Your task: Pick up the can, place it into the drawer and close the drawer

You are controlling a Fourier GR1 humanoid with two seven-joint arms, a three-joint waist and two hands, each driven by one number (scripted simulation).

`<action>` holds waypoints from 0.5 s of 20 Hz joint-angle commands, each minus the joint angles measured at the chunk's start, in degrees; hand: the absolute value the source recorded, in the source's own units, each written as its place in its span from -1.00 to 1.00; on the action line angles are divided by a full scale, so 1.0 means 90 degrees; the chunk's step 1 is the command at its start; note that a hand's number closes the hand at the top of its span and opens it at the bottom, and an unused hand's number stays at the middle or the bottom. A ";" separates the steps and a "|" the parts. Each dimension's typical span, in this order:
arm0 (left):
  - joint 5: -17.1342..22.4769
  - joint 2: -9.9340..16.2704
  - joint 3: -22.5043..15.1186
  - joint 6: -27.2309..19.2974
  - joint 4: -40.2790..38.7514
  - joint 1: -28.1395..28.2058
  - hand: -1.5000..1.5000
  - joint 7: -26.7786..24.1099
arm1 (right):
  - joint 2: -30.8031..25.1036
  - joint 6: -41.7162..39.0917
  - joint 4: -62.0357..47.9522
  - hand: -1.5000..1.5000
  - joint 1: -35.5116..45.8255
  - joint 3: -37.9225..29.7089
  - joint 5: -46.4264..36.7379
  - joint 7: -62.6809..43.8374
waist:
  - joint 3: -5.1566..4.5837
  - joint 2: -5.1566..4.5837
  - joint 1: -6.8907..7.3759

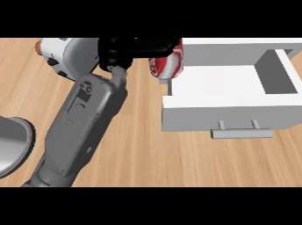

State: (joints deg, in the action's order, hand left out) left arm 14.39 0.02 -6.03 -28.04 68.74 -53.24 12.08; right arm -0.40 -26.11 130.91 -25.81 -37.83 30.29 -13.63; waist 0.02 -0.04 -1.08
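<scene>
A red and white can [167,64] is held up at the top middle of the head view, with my left hand [135,50] shut on it from the left. The hand hides much of the can. The can hangs at the left wall of the open white drawer [231,112], near its far left corner, partly over the inside. The drawer is pulled out toward me, and its grey bar handle [241,130] faces the lower edge. Its inside shows nothing in it. My grey left forearm [82,123] runs up from the lower left. My right hand does not show.
The white cabinet body [244,50] stands behind the drawer at the top right. A grey rounded object [5,145], cut off by the left edge, lies on the wooden counter [147,154]. Bare wood lies in front of the drawer.
</scene>
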 commanded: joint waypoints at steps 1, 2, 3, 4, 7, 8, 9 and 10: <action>0.0026 -0.0002 -0.0079 -0.0131 -0.0463 -0.0418 1.00 -0.0010 | -0.0007 -0.0114 -0.0011 -1.00 0.0033 -0.0086 0.0006 -0.0061 | 0.0000 0.0001 0.0015; 0.0396 -0.0002 -0.0156 -0.0232 -0.0810 -0.0601 1.00 -0.0450 | 0.0042 0.0261 0.0436 -1.00 0.0000 0.0140 0.0032 -0.0328 | -0.0002 -0.0013 -0.0040; 0.0478 -0.0002 -0.0238 -0.0463 -0.0882 -0.0944 1.00 -0.0363 | -0.0220 0.0247 0.0427 -1.00 0.0110 -0.0115 0.0440 -0.0517 | -0.0002 -0.0012 -0.0070; 0.0396 -0.0002 -0.0203 -0.0327 -0.1214 -0.1013 1.00 -0.0557 | -0.0103 0.0055 -0.0241 -1.00 0.0471 0.0043 -0.0194 -0.0029 | 0.0002 -0.0023 -0.0026; 0.0769 -0.0002 -0.0408 -0.0722 -0.1611 -0.1592 1.00 -0.0392 | -0.0300 -0.0020 -0.0379 -1.00 0.0348 -0.0245 0.0210 0.0001 | 0.0003 -0.0016 -0.0090; 0.0844 -0.0002 -0.0418 -0.0835 -0.1854 -0.1873 1.00 -0.0404 | -0.0040 0.0029 -0.0164 -1.00 0.0332 0.0028 -0.0054 -0.0066 | 0.0003 -0.0024 -0.0102; 0.0979 -0.0002 -0.0587 -0.0802 -0.1751 -0.1681 1.00 -0.0456 | -0.0285 0.0079 -0.0345 -1.00 0.0465 -0.0097 0.0040 -0.0195 | 0.0001 -0.0015 -0.0056; 0.0903 -0.0002 -0.0306 -0.0569 -0.2104 -0.1952 1.00 -0.0487 | -0.0244 -0.0121 -0.0615 -1.00 0.0510 -0.0147 -0.0061 0.0133 | 0.0004 -0.0023 -0.0060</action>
State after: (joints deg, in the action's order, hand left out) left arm 20.74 0.00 -9.03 -33.11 54.91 -66.09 8.14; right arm -1.86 -25.95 128.61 -22.78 -38.41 30.39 -14.06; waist 0.03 -0.19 -1.64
